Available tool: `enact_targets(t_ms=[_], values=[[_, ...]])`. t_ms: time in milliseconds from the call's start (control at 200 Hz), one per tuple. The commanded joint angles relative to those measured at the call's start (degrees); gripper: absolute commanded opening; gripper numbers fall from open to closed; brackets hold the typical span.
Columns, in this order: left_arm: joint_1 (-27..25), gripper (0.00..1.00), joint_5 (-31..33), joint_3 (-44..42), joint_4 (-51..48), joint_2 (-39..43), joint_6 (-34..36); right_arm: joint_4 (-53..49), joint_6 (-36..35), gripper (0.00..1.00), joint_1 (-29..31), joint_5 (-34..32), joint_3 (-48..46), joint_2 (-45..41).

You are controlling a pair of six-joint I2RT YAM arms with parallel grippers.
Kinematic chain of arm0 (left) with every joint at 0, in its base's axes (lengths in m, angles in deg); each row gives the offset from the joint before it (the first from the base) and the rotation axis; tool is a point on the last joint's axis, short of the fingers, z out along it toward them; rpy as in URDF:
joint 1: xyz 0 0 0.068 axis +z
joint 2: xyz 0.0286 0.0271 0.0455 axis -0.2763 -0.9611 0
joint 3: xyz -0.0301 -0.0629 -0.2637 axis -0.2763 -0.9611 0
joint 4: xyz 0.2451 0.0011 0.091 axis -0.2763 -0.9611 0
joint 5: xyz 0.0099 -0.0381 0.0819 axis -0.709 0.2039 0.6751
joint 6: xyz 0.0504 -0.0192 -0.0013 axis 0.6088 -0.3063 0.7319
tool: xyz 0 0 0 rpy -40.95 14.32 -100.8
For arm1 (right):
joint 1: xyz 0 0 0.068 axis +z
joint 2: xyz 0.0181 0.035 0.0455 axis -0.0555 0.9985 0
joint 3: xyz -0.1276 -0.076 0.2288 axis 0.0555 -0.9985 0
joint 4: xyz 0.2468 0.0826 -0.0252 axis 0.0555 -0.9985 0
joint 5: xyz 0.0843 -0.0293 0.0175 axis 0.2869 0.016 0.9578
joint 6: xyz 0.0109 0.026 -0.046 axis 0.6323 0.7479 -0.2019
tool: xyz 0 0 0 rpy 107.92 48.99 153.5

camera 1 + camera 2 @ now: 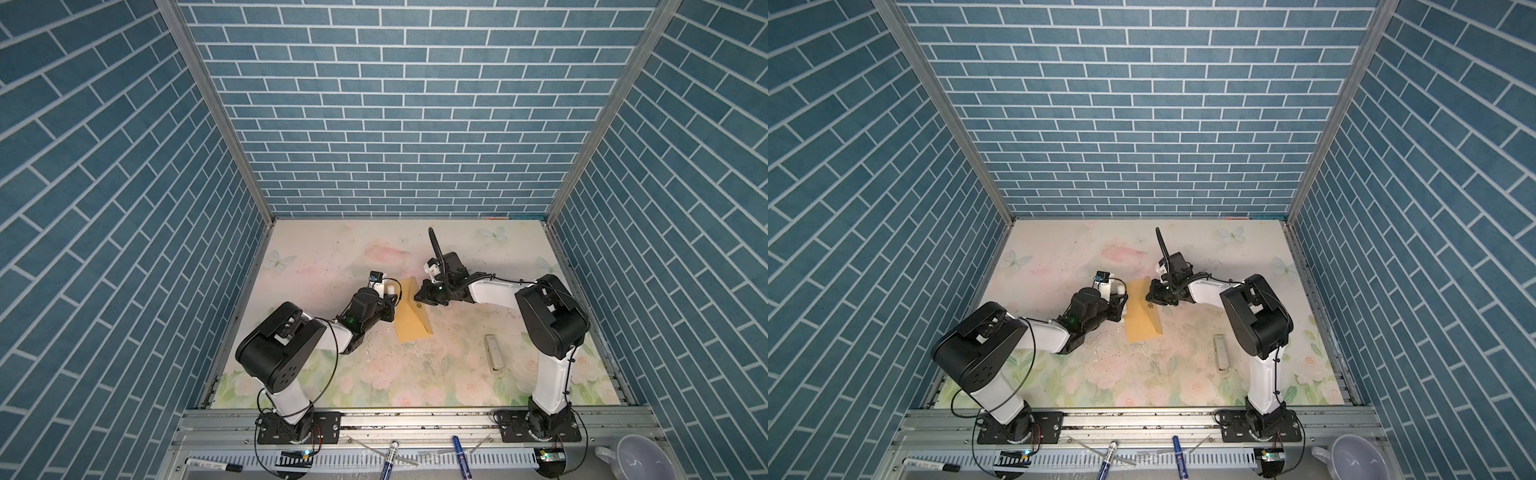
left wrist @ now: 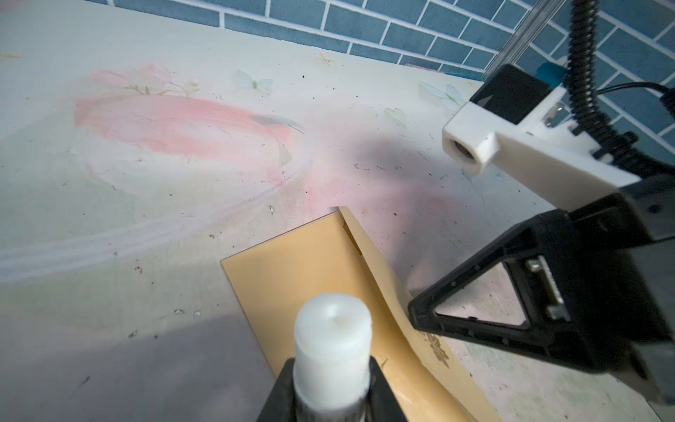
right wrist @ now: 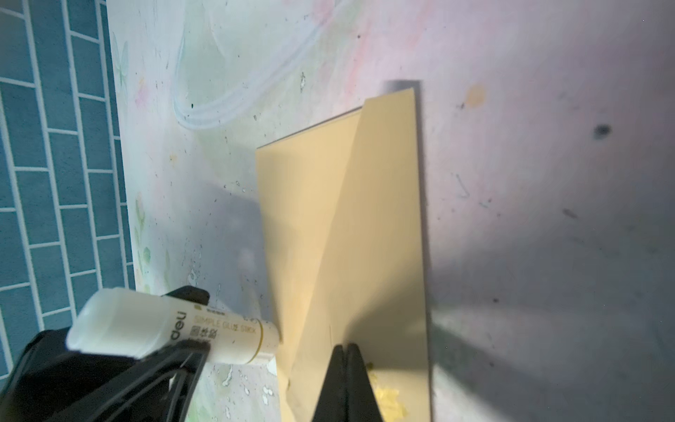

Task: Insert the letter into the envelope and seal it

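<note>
Envelope (image 1: 409, 328): flat mid-table, between both arms; letter unseen, presumably inside
Right gripper (image 3: 345, 356): shut and empty, pushing flap (image 3: 383, 219) over from its outer side
Left gripper (image 2: 330, 398): grasping glue stick (image 2: 332, 343)
Sealing: fold flap down onto envelope; then press it shut

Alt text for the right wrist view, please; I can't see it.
The right end effector, shut, pushes against the outer face of the half-folded flap of the envelope. Beside it, the left end effector holds a glue stick with one end at the envelope's edge.
</note>
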Motion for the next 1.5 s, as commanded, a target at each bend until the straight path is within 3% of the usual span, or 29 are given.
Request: enact_targets(t_ms=[0, 900, 1495], values=[[-0.3, 0.00, 0.6, -1.0, -0.5, -1.1, -0.1, 0.7, 2.0, 0.02, 1.0, 0.9, 2.9, 1.9], [-0.3, 0.00, -0.6, 3.2, -0.5, -3.1, -1.7, -1.8, 0.3, 0.00, 3.9, -0.4, 1.9, 5.0], [-0.3, 0.00, 0.2, 3.0, 0.5, -5.1, -2.1, -10.4, -5.1, 0.00, 4.1, -3.1, -1.3, 2.6]])
